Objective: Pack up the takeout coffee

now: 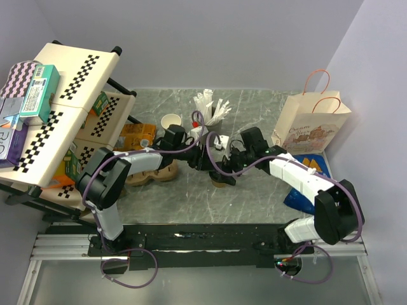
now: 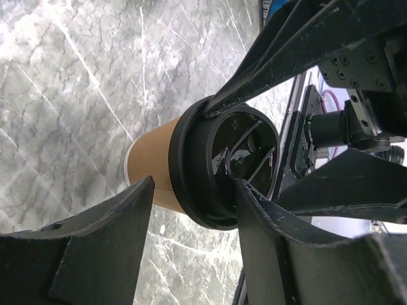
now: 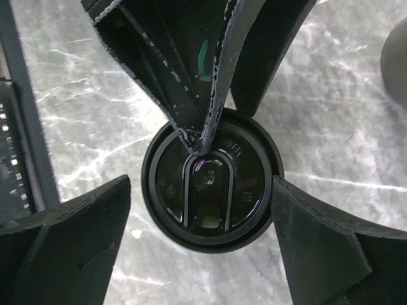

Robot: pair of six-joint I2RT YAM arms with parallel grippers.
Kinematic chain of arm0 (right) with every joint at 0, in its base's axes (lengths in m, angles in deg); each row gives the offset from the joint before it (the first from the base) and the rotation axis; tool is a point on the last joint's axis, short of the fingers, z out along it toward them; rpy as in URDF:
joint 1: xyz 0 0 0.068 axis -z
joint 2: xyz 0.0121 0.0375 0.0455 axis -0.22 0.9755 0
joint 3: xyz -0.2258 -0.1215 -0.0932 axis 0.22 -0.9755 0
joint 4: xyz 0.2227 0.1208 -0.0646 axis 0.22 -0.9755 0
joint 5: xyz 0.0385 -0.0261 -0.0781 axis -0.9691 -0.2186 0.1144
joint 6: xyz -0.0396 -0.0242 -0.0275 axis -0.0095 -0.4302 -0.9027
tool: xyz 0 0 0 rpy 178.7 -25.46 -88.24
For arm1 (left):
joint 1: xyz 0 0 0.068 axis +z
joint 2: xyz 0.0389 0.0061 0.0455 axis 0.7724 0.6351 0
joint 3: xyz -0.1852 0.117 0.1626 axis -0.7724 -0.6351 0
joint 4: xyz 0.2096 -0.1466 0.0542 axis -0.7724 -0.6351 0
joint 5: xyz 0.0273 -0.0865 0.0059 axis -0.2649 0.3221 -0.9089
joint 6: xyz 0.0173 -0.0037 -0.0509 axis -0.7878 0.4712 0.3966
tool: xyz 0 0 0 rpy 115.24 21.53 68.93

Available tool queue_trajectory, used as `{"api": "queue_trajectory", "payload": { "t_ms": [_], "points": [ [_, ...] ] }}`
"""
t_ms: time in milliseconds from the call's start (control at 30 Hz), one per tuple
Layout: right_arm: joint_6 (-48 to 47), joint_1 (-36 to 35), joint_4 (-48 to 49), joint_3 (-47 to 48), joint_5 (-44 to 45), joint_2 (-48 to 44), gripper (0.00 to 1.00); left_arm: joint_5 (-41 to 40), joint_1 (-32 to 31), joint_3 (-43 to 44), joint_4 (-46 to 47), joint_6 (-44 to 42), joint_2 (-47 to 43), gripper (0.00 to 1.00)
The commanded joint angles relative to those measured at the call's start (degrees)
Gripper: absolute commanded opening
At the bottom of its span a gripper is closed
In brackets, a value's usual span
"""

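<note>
A brown takeout coffee cup (image 2: pixel 152 159) with a black lid (image 3: pixel 213 190) stands on the marble table, at the middle in the top view (image 1: pixel 222 180). My right gripper (image 3: pixel 200 190) is open above it, one finger on each side of the lid; the right finger touches the rim and the left stands apart. My left gripper (image 2: pixel 194 190) is open and comes in from the left, with one fingertip (image 3: pixel 202 141) resting on the lid's top. A second cup (image 1: pixel 170 122), with no lid and white inside, stands further back to the left.
A brown moulded cup carrier (image 1: pixel 152 173) lies left of the cup under the left arm. A grey cup of white sticks (image 1: pixel 208 113) stands behind. A paper bag (image 1: pixel 310 124) stands at the right, blue packets (image 1: pixel 299 197) near it. A checkered rack (image 1: pixel 70 121) fills the left.
</note>
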Motion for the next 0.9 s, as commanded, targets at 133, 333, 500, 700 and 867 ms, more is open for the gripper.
{"api": "queue_trajectory", "payload": {
  "t_ms": [133, 333, 500, 700, 867],
  "points": [
    [5.6, 5.21, -12.38, 4.01, -10.75, -1.02, 0.98, -11.85, -0.52, 0.55, -9.36, -6.77, 4.4, 0.58],
    [18.09, 12.16, -11.42, 4.37, -18.57, 1.78, 0.99, -11.85, -0.52, -0.07, -9.1, -6.77, 4.22, 0.58],
    [25.82, 15.5, -8.34, 2.96, -21.39, 5.65, 0.99, -11.59, -0.52, 0.98, -9.54, -6.59, 4.84, 0.58],
    [31.89, 17.88, -4.74, 3.83, -22.97, 11.19, 0.98, -11.5, -0.52, 1.08, -9.62, -6.41, 5.1, 0.58],
    [31.72, 18.93, -5.61, 3.93, -23.15, 13.74, 0.93, -11.59, -0.52, 1.07, -9.71, -6.41, 5.19, 0.58]
  ]
}}
